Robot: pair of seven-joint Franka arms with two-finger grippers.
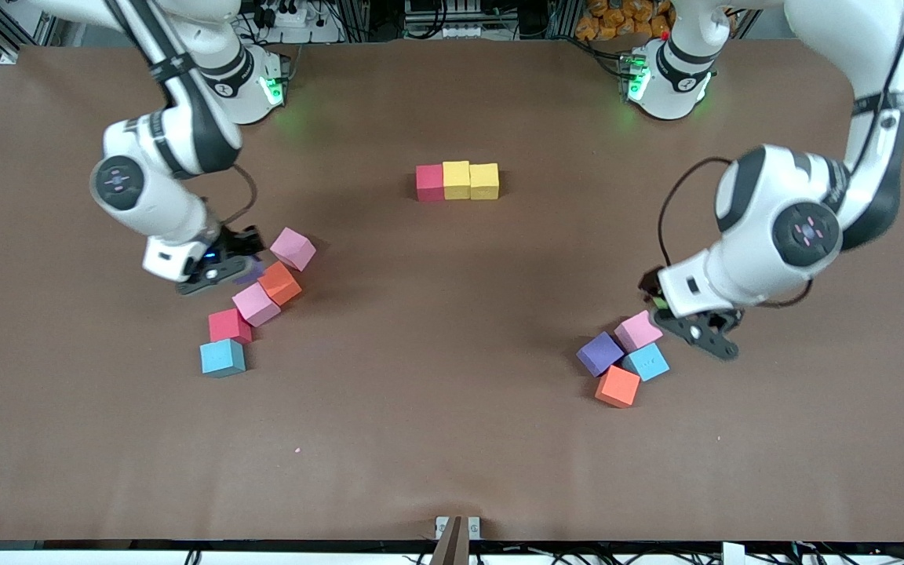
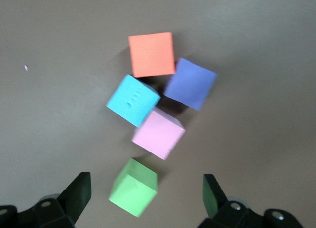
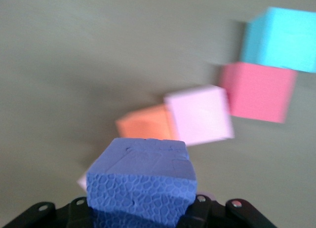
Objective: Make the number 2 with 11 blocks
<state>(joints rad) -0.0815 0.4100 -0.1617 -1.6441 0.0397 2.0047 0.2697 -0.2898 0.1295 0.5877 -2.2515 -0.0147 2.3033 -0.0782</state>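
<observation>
Row on the table: three blocks touch side by side near the table's middle, toward the robots' bases; a red block (image 1: 429, 182) at the end toward the right arm, then a yellow block (image 1: 457, 179), then a second yellow block (image 1: 484, 180); only this one row of the number 2 stands.

Right gripper (image 1: 226, 265): well above the cluster at the right arm's end of the table; jaws closed narrow on a purple block (image 3: 141, 181), which fills the bottom of the right wrist view and shows only as a sliver in the front view.

Cluster by the right gripper: a pink block (image 1: 293, 248) at about 3 o'clock from the gripper in the front view; an orange block (image 1: 280, 283) and a second pink block (image 1: 256, 304) touching it, at 4 to 5 o'clock; a red-pink block (image 1: 230, 326) at 6 o'clock, nearer the front camera; a light blue block (image 1: 222, 357) just beside it, nearest the camera of the group.

Left gripper (image 1: 699, 329): over the table at the left arm's end, jaws wide apart with nothing between them; a green cube (image 2: 133, 187) lies between the fingertips in the left wrist view, untouched.

Cluster by the left gripper: a pink block (image 1: 639, 330) just beside the gripper at 9 o'clock; a purple block (image 1: 600, 353) and a light blue block (image 1: 646, 362) touching it, nearer the camera; an orange block (image 1: 618, 386) nearest the camera, at about 7 o'clock from the gripper.

Table (image 1: 452, 439): brown, matte.
</observation>
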